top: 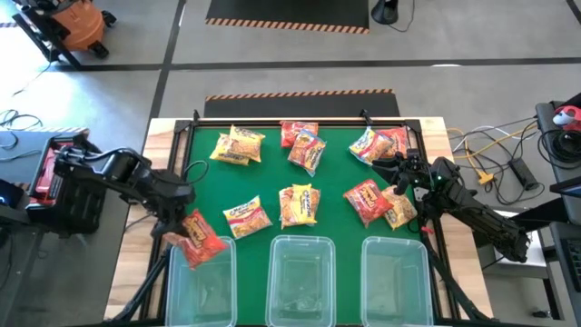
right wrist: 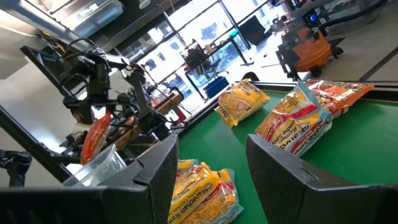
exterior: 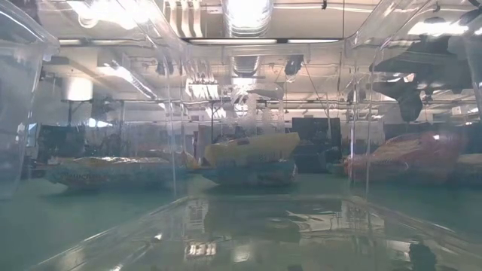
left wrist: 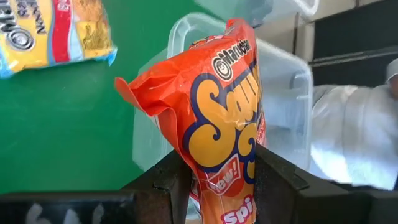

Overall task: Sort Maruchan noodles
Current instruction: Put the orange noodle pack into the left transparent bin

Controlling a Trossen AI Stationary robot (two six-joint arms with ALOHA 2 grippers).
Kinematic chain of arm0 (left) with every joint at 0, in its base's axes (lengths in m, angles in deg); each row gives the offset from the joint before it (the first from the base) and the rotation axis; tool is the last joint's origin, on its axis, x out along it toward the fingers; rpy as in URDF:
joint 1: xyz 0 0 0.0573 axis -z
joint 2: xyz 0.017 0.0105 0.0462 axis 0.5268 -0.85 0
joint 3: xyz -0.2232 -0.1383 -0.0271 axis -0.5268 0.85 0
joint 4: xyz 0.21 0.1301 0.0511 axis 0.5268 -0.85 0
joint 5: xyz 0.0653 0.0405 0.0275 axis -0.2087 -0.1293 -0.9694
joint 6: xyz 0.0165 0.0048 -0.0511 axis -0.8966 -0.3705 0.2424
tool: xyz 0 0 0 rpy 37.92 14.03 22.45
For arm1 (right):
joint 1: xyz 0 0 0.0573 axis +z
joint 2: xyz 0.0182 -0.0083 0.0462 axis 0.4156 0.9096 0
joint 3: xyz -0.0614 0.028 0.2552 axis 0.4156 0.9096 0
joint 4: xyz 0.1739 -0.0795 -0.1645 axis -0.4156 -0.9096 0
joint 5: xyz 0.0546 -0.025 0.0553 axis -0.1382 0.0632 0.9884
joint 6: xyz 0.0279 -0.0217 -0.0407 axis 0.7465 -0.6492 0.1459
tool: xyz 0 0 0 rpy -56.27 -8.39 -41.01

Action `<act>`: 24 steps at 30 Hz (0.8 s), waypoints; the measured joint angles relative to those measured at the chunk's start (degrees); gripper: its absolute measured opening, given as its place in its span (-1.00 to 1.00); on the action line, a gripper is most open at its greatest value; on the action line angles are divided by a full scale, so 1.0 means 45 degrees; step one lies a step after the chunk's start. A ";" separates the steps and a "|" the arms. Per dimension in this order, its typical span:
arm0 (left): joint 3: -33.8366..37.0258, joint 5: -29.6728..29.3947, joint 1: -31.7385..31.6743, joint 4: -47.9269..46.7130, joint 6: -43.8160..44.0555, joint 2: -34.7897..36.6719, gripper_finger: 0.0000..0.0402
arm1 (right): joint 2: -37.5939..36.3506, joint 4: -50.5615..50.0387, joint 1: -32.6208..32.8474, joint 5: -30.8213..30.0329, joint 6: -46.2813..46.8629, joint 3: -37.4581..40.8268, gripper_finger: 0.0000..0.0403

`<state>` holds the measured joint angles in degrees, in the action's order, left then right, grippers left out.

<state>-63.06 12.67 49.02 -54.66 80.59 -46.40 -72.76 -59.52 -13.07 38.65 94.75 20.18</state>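
My left gripper [top: 182,232] is shut on a red-orange Maruchan noodle packet [left wrist: 217,112] and holds it over the far rim of the left clear tub [top: 201,282]. Several more packets lie flat on the green mat: yellow ones [top: 238,145] [top: 247,218] [top: 300,204] and red ones [top: 304,143] [top: 366,200]. At the mat's right side my right gripper [right wrist: 211,168] stands open and level, with nothing between its fingers, beside a yellow packet [top: 399,207]. My left gripper pinches the orange packet between its two fingers [left wrist: 177,180], near one short end [left wrist: 233,186]. The wrapper is squeezed narrow there. The fingers slant down from the table's left. The packet juts out past the fingertips, lifted clear of mat and tub.
Three clear tubs stand in a row along the near edge: left, middle [top: 304,277] and right [top: 397,277]. A black frame [top: 300,120] borders the green mat. A further pile of packets [top: 377,143] lies at the far right, close to my right arm.
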 joint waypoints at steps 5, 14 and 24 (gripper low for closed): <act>-0.0820 -0.0711 0.0308 -0.0849 -0.0499 -0.0856 -0.39 | 0.0000 0.0000 -0.0001 0.0003 0.0000 -0.0002 -0.12; -0.1845 -0.2039 0.1600 -0.1897 -0.0434 -0.2421 -0.39 | 0.0000 0.0000 0.0000 0.0000 0.0000 -0.0002 -0.12; -0.3899 -0.5005 0.4048 -0.4410 -0.0349 -0.4594 -0.39 | 0.0000 0.0000 0.0000 -0.0001 0.0000 0.0000 -0.12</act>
<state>-80.61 -9.85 67.24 -74.51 79.02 -67.07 -72.76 -59.52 -13.07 38.65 94.75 20.19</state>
